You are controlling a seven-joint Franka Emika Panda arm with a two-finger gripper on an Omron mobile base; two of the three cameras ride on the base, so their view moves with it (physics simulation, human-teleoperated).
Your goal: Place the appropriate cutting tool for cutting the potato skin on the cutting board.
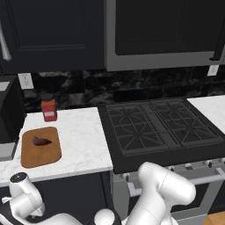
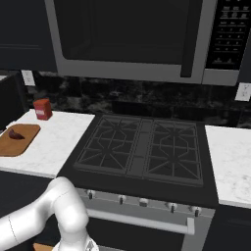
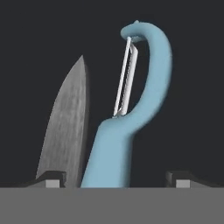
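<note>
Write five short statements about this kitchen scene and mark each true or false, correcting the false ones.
1. The potato lies on the cutting board. True.
2. The peeler already rests on the cutting board. False: it is in the hand view, between the gripper fingertips, beside the knife blade.
3. A red jar stands on the counter behind the board. True.
4. A pot sits on the stove. False: its burners are bare.
5. The peeler's handle is orange. False: it is light blue.
</note>
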